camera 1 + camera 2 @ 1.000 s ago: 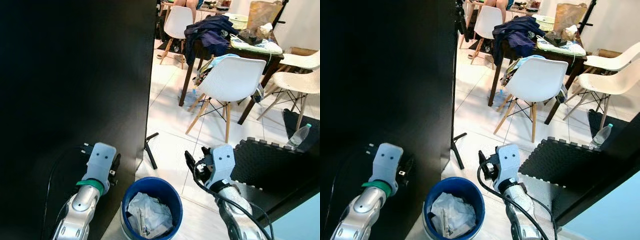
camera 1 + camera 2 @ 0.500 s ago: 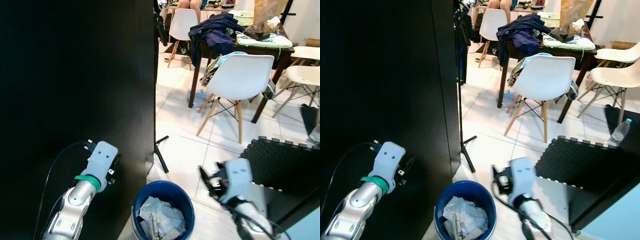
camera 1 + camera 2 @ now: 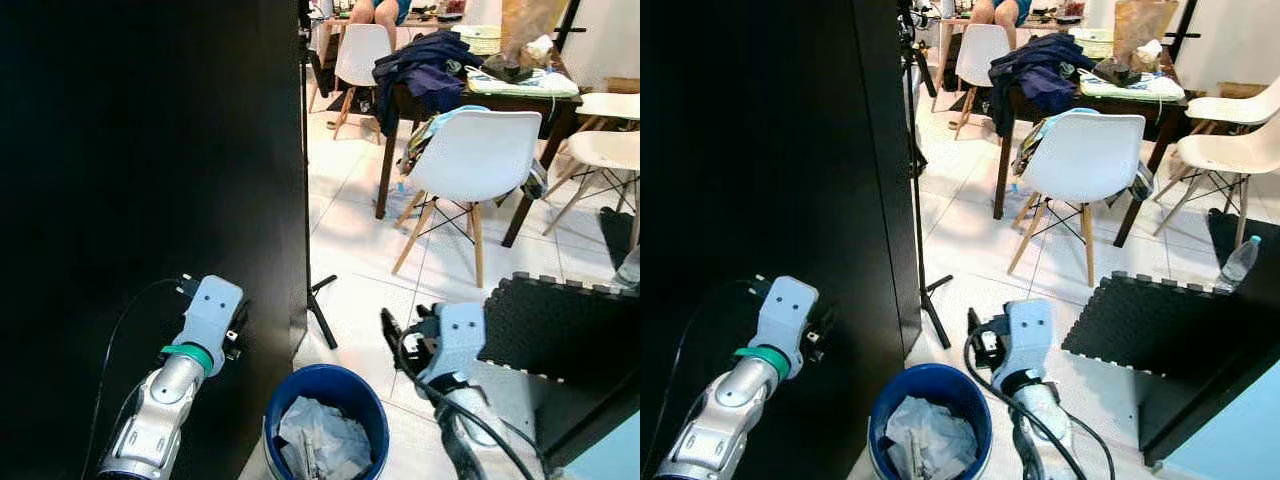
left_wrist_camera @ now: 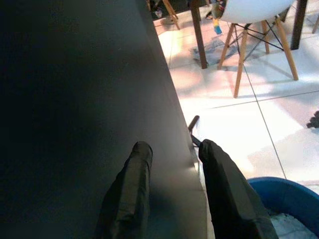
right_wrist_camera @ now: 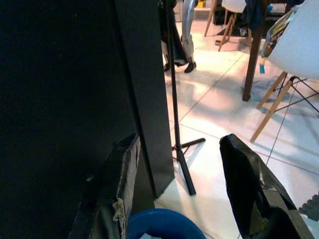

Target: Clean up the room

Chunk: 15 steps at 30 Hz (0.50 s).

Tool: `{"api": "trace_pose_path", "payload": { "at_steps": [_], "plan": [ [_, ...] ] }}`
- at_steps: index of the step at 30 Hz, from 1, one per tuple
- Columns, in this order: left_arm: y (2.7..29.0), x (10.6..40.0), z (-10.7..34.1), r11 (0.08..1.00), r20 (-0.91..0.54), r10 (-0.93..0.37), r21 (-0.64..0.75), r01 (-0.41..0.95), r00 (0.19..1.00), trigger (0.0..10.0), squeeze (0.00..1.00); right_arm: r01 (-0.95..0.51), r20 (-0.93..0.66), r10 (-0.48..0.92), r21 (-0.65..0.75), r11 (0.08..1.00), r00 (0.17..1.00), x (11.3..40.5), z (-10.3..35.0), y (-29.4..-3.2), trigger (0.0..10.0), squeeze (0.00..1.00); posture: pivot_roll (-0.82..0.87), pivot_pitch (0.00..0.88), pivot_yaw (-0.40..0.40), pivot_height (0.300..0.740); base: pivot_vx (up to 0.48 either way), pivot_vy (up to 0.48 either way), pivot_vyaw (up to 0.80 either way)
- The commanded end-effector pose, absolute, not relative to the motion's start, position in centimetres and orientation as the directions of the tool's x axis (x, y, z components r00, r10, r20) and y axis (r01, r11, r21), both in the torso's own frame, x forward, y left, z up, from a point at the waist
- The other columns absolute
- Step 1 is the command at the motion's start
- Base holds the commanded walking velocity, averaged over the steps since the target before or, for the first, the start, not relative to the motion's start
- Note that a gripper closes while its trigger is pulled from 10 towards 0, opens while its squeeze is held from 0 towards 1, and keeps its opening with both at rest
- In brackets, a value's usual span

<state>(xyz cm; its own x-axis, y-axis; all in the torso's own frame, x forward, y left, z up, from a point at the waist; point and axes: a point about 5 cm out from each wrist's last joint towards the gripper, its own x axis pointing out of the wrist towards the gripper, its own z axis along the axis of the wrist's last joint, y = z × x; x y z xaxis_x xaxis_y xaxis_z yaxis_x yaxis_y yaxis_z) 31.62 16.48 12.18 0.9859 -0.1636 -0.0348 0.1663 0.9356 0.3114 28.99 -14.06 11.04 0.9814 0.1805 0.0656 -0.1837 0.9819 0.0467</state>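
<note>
A blue bin (image 3: 355,392) stands on the floor between my two arms, with crumpled white paper (image 3: 320,440) inside it. My left gripper (image 4: 174,147) is raised in front of a black panel, left of the bin. Its fingers (image 4: 138,164) are open with nothing between them. My right gripper (image 3: 402,332) hovers just right of the bin and above its rim. In the right wrist view that gripper (image 5: 182,143) is open and empty, and the bin's rim (image 5: 164,219) lies below it.
A tall black panel (image 3: 150,150) covers the left side. A tripod leg (image 3: 322,312) rests on the tiles by its edge. Ahead stand white chairs (image 3: 480,150) and a dark table (image 3: 520,95) piled with clothes. A black foam mat (image 3: 560,320) and a plastic bottle (image 3: 1237,262) are on the right.
The camera has shifted, so the whole scene has slid. My right arm, blurred half a second ago, is steadier beside the bin. The left arm has risen a little.
</note>
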Motion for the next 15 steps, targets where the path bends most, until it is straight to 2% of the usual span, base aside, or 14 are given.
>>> {"api": "trace_pose_path", "payload": {
  "at_steps": [1, 8, 15],
  "plan": [
    [15.95, 31.24, 11.57, 0.941, -0.046, -0.167, 0.291, 0.173, 0.985, 10.0, 0.00, -0.191, 0.031, 0.190, 0.043, 0.981, 0.981, 28.55, 10.50, -13.87, 10.0, 0.00, -0.11, 0.042, 0.069, 0.715, 0.000, 0.000, 0.00],
    [15.48, 31.07, 11.25, 0.945, -0.047, -0.170, 0.274, 0.176, 0.984, 10.0, 0.00, -0.187, 0.017, 0.186, 0.037, 0.982, 0.982, 28.28, 10.49, -14.30, 10.0, 0.00, -0.11, 0.053, 0.057, 0.715, 0.000, 0.000, 0.00],
    [15.18, 30.76, 11.10, 0.948, -0.046, -0.168, 0.266, 0.174, 0.985, 10.0, 0.00, -0.181, 0.016, 0.180, 0.036, 0.983, 0.984, 28.64, 10.46, -14.06, 10.0, 0.00, -0.10, 0.061, 0.057, 0.715, -0.245, 0.000, 0.00]
  ]
}}
